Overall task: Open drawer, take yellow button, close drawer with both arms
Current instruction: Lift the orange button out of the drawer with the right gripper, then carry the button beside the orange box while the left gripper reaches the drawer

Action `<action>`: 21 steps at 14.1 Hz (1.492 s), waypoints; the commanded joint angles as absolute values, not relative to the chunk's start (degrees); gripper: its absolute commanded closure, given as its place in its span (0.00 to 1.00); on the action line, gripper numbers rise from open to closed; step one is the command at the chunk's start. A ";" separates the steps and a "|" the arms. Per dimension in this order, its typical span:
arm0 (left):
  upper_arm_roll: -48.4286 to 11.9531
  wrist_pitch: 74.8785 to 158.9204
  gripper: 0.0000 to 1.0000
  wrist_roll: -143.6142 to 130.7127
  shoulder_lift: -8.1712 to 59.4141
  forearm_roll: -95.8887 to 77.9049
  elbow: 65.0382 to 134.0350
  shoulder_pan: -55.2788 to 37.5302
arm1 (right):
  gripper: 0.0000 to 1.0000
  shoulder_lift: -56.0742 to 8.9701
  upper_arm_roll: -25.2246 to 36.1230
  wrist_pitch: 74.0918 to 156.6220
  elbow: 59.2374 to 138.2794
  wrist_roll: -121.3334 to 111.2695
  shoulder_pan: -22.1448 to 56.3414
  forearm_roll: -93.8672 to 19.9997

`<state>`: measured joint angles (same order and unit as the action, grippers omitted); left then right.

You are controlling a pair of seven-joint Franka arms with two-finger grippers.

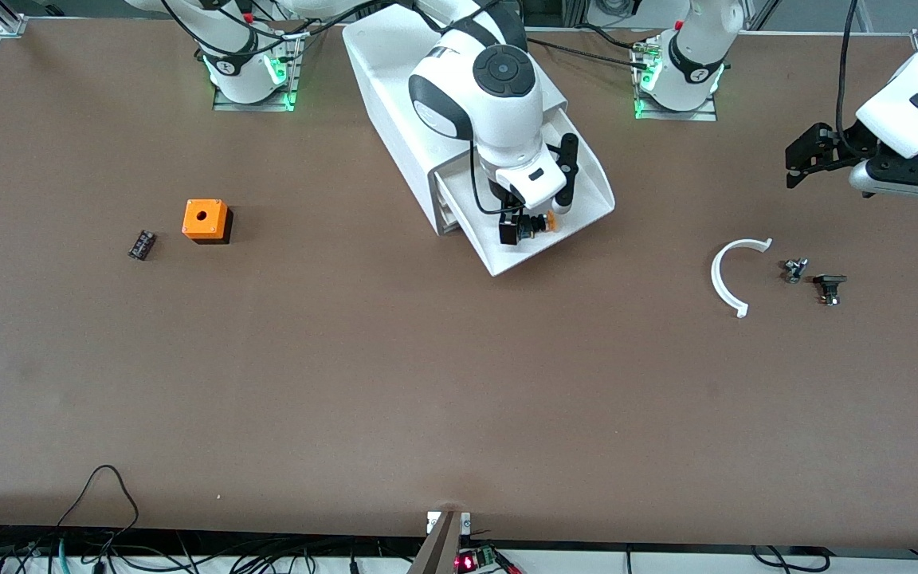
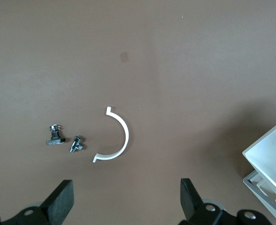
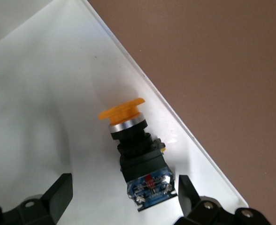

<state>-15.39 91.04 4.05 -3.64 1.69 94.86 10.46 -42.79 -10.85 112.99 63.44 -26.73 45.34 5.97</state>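
Observation:
The top drawer (image 1: 578, 211) of the white cabinet (image 1: 383, 88) stands pulled out toward the front camera. The button (image 1: 545, 222) lies on its side in it, with an orange cap and a black body. My right gripper (image 1: 533, 217) is down in the drawer, open. In the right wrist view the drawer floor (image 3: 44, 117) is white, and the button's (image 3: 135, 150) terminal end lies between the spread fingers of the right gripper (image 3: 123, 198), close to one finger and not clamped. My left gripper (image 1: 798, 163) hangs open over the table at the left arm's end, holding nothing.
A white arc-shaped piece (image 1: 726, 275) and two small black parts (image 1: 795, 269) (image 1: 829, 287) lie below the left gripper (image 2: 127, 201). An orange cube with a hole (image 1: 205, 220) and a small black part (image 1: 141, 244) sit toward the right arm's end.

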 commanded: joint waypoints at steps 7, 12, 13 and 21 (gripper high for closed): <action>-15.38 90.97 0.00 3.52 -2.90 2.64 93.43 10.11 | 0.55 -42.89 -10.63 112.59 62.93 -29.79 47.02 10.28; -15.29 92.80 0.00 3.78 -2.55 3.16 93.25 9.14 | 0.70 -42.01 -10.90 109.88 62.32 -29.53 47.20 10.55; -15.29 93.77 0.00 4.04 -2.20 3.34 93.25 8.97 | 0.71 -41.23 -10.90 109.08 62.14 -29.27 47.02 10.55; -16.08 97.12 0.00 3.69 -0.79 2.81 95.10 8.26 | 0.73 -26.03 -10.20 102.48 62.67 -23.03 37.91 10.55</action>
